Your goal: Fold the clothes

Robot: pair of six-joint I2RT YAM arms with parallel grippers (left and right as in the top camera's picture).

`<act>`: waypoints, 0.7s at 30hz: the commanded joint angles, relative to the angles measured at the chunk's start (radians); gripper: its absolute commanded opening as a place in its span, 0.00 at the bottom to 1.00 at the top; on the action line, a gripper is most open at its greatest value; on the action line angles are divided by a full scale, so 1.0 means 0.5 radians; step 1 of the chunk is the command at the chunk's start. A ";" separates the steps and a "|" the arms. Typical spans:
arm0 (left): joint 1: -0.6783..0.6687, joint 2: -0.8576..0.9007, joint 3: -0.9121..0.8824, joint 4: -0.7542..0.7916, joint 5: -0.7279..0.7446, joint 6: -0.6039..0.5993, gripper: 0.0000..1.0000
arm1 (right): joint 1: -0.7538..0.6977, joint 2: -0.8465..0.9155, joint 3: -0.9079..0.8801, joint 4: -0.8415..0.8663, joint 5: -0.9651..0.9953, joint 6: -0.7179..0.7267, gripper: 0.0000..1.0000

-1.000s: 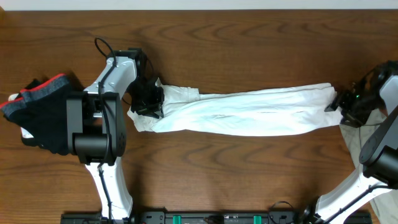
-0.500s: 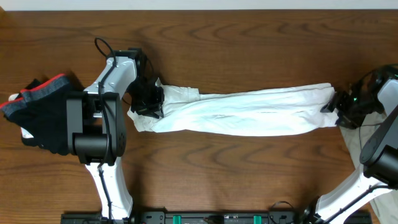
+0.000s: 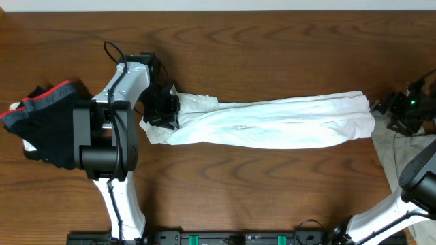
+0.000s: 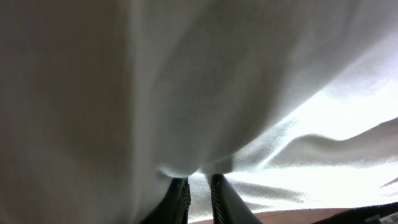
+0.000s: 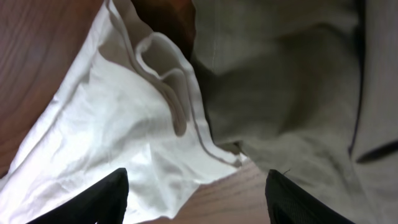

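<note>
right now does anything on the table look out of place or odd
The white garment lies bunched in a long crumpled strip across the table, not spread flat. The left fingers pinch its left end; the right fingers hang open beside its right end.

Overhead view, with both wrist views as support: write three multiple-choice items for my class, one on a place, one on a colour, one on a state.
1. Where does the dark garment with red trim lie?
A. on the long garment
B. at the left end of the table
C. at the table's right end

2. What colour is the long garment stretched across the table?
A. white
B. blue
C. green

3. The right gripper is:
A. shut on the long garment
B. shut on the dark garment
C. open

Answers:
1 B, since it sits at the far left in the overhead view.
2 A, as the cloth is plainly white.
3 C, because its fingers stand wide apart in the right wrist view, gripping nothing.
</note>
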 commanded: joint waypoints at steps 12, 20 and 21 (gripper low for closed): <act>0.001 0.008 -0.011 -0.011 -0.018 0.019 0.16 | 0.034 0.084 -0.098 0.212 -0.192 -0.030 0.68; 0.001 0.008 -0.011 -0.011 -0.018 0.019 0.16 | 0.047 0.085 -0.184 0.318 -0.192 -0.025 0.68; 0.001 0.008 -0.011 -0.011 -0.018 0.019 0.16 | 0.048 0.085 -0.194 0.332 -0.192 -0.025 0.68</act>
